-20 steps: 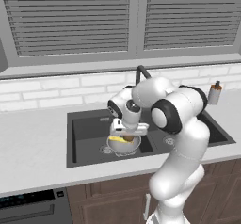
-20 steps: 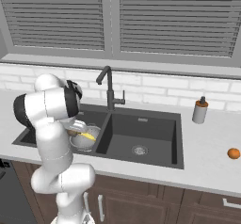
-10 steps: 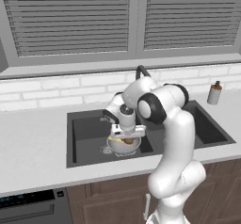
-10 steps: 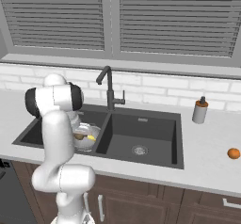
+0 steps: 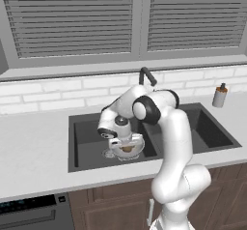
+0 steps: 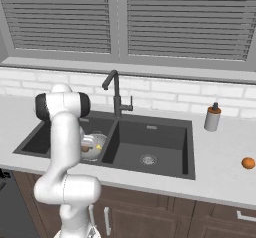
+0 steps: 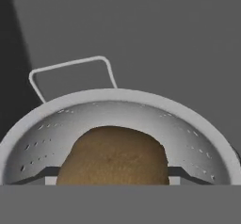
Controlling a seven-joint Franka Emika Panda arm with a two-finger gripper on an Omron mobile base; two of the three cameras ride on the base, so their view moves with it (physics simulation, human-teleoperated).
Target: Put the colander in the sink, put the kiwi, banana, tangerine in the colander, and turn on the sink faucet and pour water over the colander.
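Sink (image 6: 165, 154) in counter (image 6: 225, 174); tangerine (image 6: 248, 163), soap bottle (image 6: 212, 118) on counter.

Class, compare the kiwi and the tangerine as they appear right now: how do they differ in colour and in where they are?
The kiwi is brown; the tangerine is orange. The kiwi sits inside the colander in the sink; the tangerine lies out on the counter, right of the sink. Both are small fruits.

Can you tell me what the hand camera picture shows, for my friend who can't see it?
A brown kiwi sits between the gripper's jaws, low inside the shiny silver colander. The colander rests in the dark grey sink, and one of its thin wire handles sticks out at the far rim.
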